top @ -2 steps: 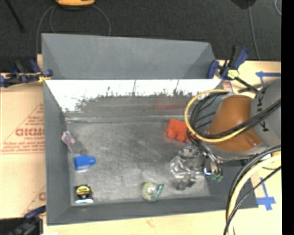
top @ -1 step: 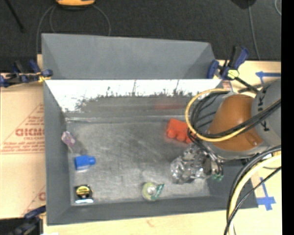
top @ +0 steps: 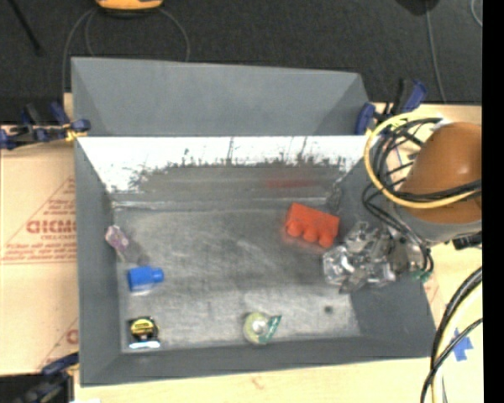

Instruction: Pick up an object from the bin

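Observation:
My gripper [top: 353, 264] hangs low at the right side of the bin, close to the right wall. A red toy block [top: 311, 225] with studs lies just up and to the left of it, near the back wall, apart from the gripper. A small round clear and green thing [top: 259, 327] rests on the floor near the front wall, down and to the left of the gripper.
At the left side lie a blue cylinder-like piece [top: 144, 278], a small clear purple thing [top: 118, 240] and a black and yellow tape measure [top: 143, 332] in the front left corner. The arm's orange cover and cables sit above the right rim.

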### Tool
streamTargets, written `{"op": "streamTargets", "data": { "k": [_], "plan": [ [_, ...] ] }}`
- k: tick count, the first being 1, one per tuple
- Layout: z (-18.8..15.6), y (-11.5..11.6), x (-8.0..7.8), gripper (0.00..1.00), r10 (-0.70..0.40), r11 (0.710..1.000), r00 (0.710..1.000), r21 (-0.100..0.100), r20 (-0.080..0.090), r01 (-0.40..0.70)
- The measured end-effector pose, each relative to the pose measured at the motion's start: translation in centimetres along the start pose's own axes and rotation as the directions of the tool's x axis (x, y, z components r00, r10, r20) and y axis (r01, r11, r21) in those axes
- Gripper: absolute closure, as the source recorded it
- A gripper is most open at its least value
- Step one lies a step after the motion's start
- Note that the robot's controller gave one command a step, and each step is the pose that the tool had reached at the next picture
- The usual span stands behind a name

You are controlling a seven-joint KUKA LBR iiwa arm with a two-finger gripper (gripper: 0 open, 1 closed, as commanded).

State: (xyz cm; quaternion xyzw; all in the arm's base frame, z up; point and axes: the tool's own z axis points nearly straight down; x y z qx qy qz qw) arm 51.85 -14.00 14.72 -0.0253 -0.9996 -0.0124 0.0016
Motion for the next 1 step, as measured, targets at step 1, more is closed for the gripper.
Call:
{"op": "streamTargets", "data": {
  "k": [1],
  "plan": [
    [-9.79, 0.59, -0.03, 1.00, 0.007, 1.000, 1.000, 0.025, 0.013, -0.007]
  ]
}}
